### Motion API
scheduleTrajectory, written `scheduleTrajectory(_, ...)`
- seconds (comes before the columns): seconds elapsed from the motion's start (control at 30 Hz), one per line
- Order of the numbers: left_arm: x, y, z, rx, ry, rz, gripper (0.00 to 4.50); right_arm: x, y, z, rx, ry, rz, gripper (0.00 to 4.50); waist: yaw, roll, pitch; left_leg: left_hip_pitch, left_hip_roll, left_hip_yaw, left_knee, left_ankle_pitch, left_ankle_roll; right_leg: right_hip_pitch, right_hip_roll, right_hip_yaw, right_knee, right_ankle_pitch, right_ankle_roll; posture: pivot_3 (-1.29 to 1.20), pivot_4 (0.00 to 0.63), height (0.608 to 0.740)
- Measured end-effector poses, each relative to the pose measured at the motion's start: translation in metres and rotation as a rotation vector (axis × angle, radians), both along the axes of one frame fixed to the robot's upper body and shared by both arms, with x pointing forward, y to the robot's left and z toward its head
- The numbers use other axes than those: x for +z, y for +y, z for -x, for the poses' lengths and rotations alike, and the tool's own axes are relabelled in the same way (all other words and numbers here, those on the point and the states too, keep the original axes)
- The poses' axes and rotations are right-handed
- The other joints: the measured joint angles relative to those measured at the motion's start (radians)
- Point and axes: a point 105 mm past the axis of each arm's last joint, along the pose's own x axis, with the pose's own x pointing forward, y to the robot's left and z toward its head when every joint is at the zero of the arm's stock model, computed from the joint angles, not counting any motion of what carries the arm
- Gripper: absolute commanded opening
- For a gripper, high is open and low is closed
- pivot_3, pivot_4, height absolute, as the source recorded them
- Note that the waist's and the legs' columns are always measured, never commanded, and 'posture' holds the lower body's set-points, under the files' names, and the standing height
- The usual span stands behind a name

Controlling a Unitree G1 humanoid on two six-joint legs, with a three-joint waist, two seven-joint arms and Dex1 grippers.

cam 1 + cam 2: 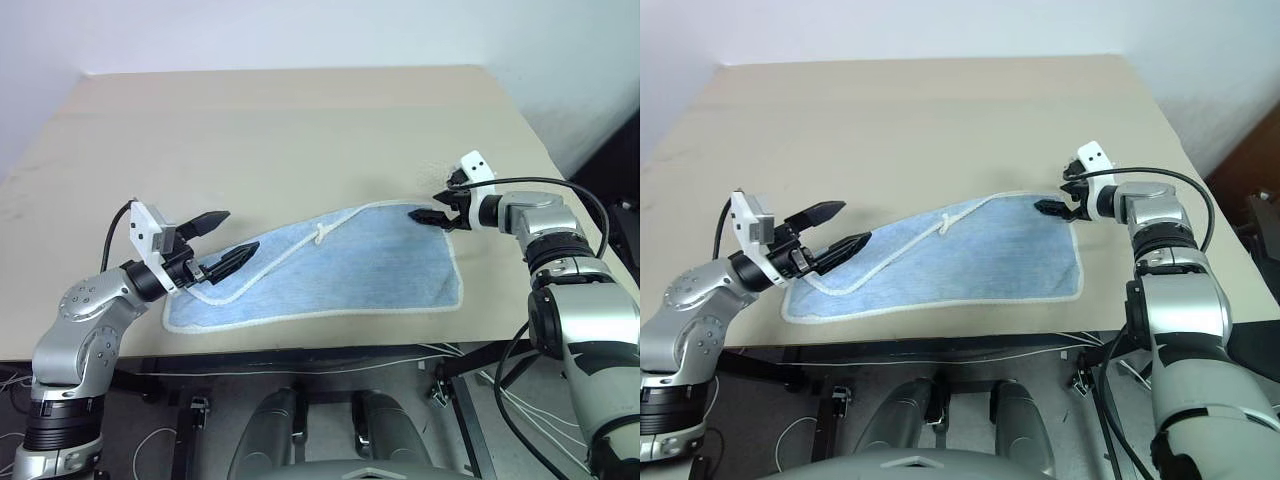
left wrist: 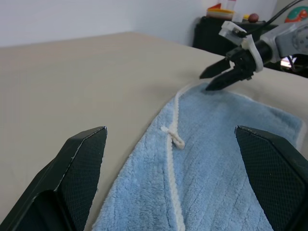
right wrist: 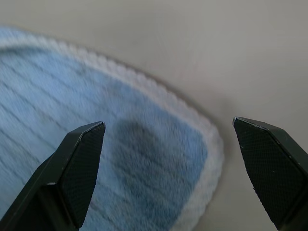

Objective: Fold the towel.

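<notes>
The light blue towel (image 1: 350,265) with white edging lies spread near the front edge of the beige table (image 1: 300,130). Its left end looks folded over on itself, and a small white loop (image 1: 322,233) sits on its far edge. My left gripper (image 1: 228,238) hovers open at the towel's left end, pointing along the cloth. My right gripper (image 1: 430,206) is open just above the towel's far right corner (image 3: 144,159), with nothing between its fingers (image 3: 77,163). The left wrist view looks along the towel (image 2: 216,159) to the right gripper (image 2: 216,79) at the other end.
The table's front edge runs just below the towel, with cables (image 1: 300,365) hanging under it. Beige tabletop stretches behind and to the left of the towel. A dark cabinet (image 2: 226,29) with colourful items stands beyond the table's right side.
</notes>
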Motion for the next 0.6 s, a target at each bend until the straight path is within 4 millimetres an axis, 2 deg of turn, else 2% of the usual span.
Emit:
scheduleTrajectory(0.33, -0.001, 0.002, 0.0, 0.013, 0.005, 0.018, 4.47, -0.004, -0.005, 0.002, -0.055, 0.064, -0.046, 4.5, 0.0, 0.0, 0.0, 0.0, 0.0, 0.0, 0.0, 0.0, 0.0, 0.0, 0.0, 0.0, 0.0, 0.0, 0.0, 0.0, 0.15, 0.735)
scheduleTrajectory(0.6, -0.002, 0.002, -0.002, 0.027, 0.029, 0.051, 4.47, -0.002, 0.011, -0.001, -0.029, 0.08, -0.081, 4.5, -0.001, 0.0, 0.0, 0.0, 0.0, 0.0, 0.0, 0.0, 0.0, 0.0, 0.0, 0.0, 0.0, 0.0, 0.0, 0.0, 0.15, 0.735)
